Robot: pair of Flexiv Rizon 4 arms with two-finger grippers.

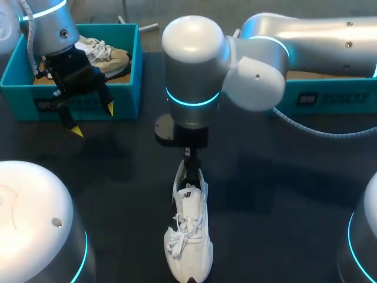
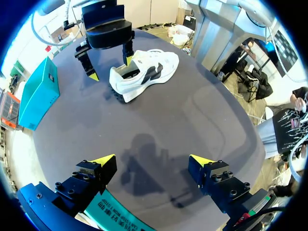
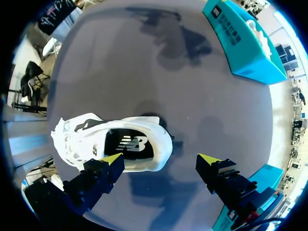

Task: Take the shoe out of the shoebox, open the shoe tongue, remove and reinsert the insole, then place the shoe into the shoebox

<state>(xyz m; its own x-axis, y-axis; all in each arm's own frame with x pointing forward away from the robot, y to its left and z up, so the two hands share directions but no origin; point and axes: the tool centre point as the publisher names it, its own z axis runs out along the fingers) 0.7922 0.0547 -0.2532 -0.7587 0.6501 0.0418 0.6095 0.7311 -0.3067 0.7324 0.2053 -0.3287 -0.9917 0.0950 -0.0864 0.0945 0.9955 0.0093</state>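
A white laced shoe (image 1: 189, 233) lies on the dark table near the front middle, toe toward the front edge. Its dark insole (image 3: 129, 143) shows inside the opening. My right gripper (image 1: 188, 168) hangs over the heel, open. In the right wrist view its fingers (image 3: 161, 159) straddle the heel end of the shoe (image 3: 115, 139) without gripping it. My left gripper (image 1: 93, 121) stands open in front of the teal shoebox (image 1: 88, 100) at the back left. The left wrist view shows its fingers (image 2: 153, 161) empty, with the shoe (image 2: 144, 72) and the right gripper (image 2: 110, 65) far ahead.
A second, beige and white shoe (image 1: 109, 56) lies inside the left shoebox. Another teal box (image 1: 330, 100) stands at the back right, behind my right arm. Bare table surrounds the white shoe.
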